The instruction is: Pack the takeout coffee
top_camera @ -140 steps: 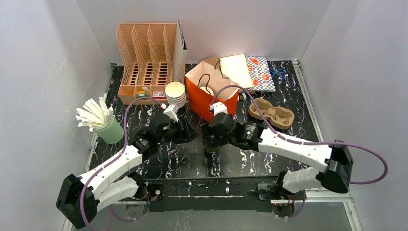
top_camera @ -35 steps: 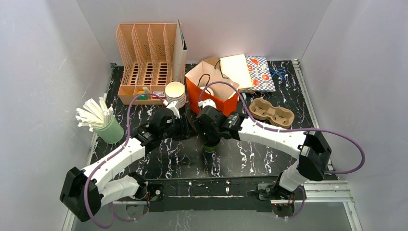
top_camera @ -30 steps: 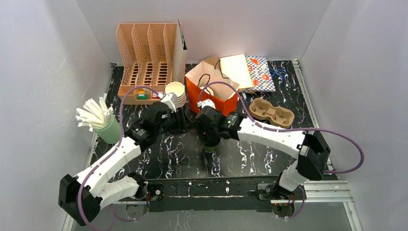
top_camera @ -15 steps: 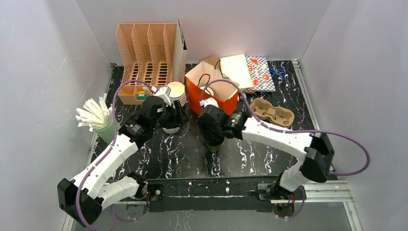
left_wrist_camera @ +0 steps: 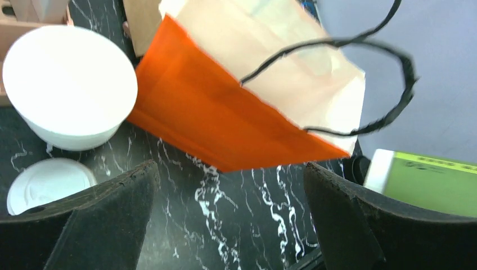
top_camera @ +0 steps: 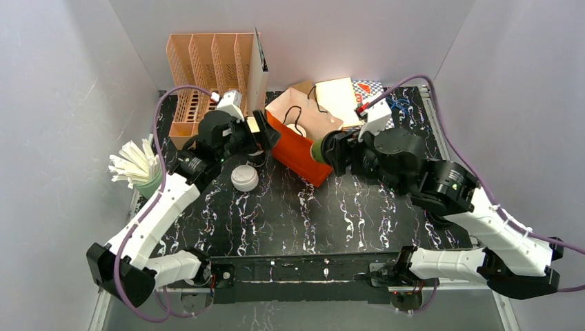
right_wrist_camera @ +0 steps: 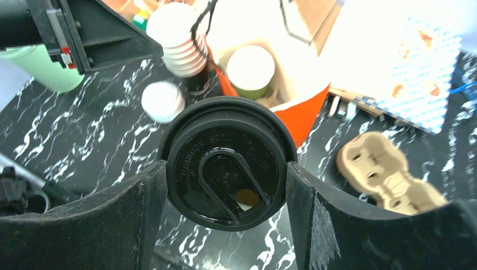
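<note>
Right gripper (right_wrist_camera: 228, 185) clamps the black-lidded green cup (right_wrist_camera: 228, 157), tilted at the leaning orange paper bag (top_camera: 298, 153); a clipped rim could topple the bag. Left gripper (left_wrist_camera: 228, 219), fingers spread, holds nothing alongside. The white-lidded cup (right_wrist_camera: 251, 68) sits inside.

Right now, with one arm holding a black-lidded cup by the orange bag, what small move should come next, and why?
Probably lower the black-lidded cup into the orange bag, beside the white-lidded cup already inside. The right gripper holds it right at the bag's open mouth; the left gripper stands open nearby.
</note>
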{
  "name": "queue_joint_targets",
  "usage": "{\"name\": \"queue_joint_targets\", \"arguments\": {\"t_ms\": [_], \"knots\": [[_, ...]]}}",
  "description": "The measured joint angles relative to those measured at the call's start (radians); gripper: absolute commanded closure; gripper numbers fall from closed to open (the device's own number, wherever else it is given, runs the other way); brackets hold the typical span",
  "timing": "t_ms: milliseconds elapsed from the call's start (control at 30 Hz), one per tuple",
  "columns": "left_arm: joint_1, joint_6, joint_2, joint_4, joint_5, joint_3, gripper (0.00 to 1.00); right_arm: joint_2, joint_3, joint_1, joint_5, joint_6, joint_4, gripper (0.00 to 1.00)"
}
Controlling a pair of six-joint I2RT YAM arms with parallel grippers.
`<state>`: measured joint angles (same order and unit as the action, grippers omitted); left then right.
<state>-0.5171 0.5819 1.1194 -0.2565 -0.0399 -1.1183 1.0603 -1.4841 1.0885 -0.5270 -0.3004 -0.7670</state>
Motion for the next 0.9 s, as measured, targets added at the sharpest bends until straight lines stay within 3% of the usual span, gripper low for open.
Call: {"name": "queue_joint_targets", "arguments": {"t_ms": [233, 567, 900], "knots": [[0.012, -0.002, 0.09, 0.018, 0.068, -0.124, 0.14, 0.097, -0.171, 0.0, -0.131, 0.151, 0.029, 0.6], [0.054, -0.047, 0.214, -0.005, 0.139, -0.269, 0.28, 0.285, -0.267, -0.016, -0.153, 0.29, 0.11, 0.66], [0.115, -0.205, 0.373, -0.031, 0.034, -0.4, 0.28, 0.381, -0.272, -0.328, 0.124, 0.269, 0.106, 0.74]]}}
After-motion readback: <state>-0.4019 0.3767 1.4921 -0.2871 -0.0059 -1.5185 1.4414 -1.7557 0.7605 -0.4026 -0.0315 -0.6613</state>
